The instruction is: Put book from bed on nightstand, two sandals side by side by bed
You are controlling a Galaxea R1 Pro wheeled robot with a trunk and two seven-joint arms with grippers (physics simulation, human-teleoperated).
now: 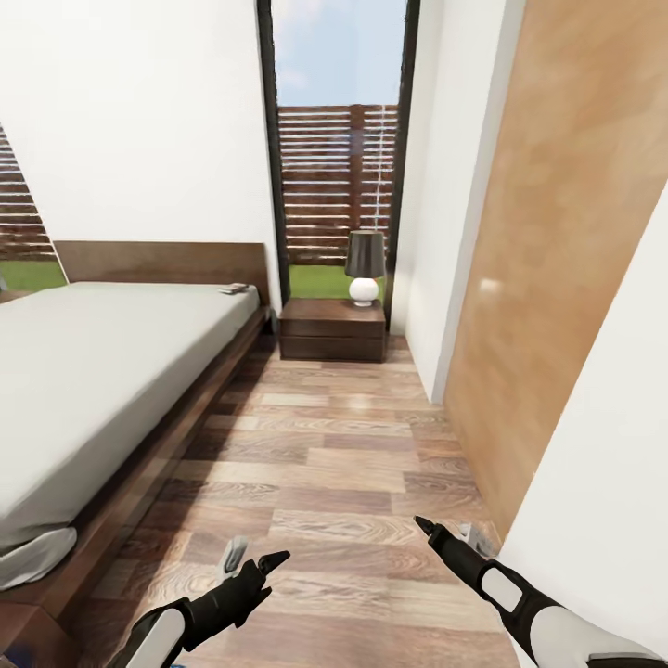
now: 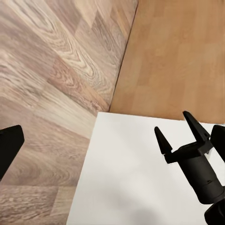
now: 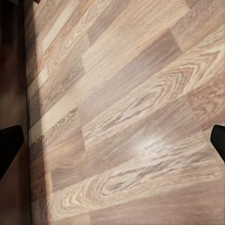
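Hovering low over floor (image 1: 353,464): left pincer (image 1: 249,555) spread, right pincer (image 1: 445,533) spread, both empty.

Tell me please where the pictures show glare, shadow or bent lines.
Head view: the wooden door and walls lean, so wide-angle distortion; a soft sheen lies on the floor before the nightstand. Right wrist view: a bright glare patch on the planks, shadow along one dark edge. Left wrist view: even light, no glare.
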